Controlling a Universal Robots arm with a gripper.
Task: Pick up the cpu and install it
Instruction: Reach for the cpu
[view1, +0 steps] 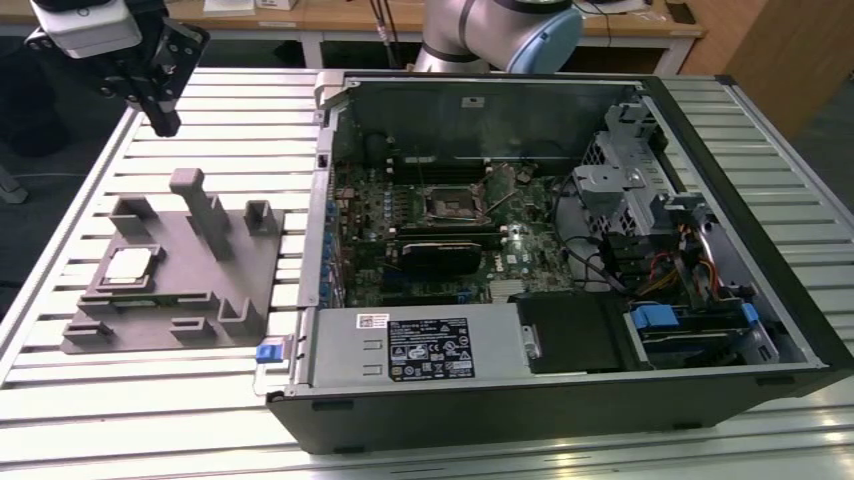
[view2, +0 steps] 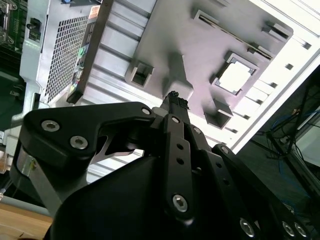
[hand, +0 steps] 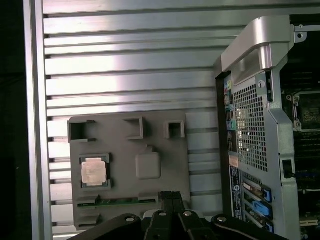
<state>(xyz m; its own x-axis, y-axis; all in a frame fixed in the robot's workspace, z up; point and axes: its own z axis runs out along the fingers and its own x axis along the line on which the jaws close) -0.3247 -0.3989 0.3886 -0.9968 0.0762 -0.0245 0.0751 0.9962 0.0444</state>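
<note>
Barely started: my hand (view1: 162, 122) hangs above the counter (view1: 134, 420), fingers pinched together on nothing. The cpu (view1: 130, 264) sits in its pocket on the grey fixture (view1: 200, 290), and the motherboard socket (view1: 454, 203) looks empty.

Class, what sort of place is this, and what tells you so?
Probably a robotics lab bench: a slotted aluminium table, an open computer case lying on it, and a grey fixture holding the cpu, with the gripper above.
</note>
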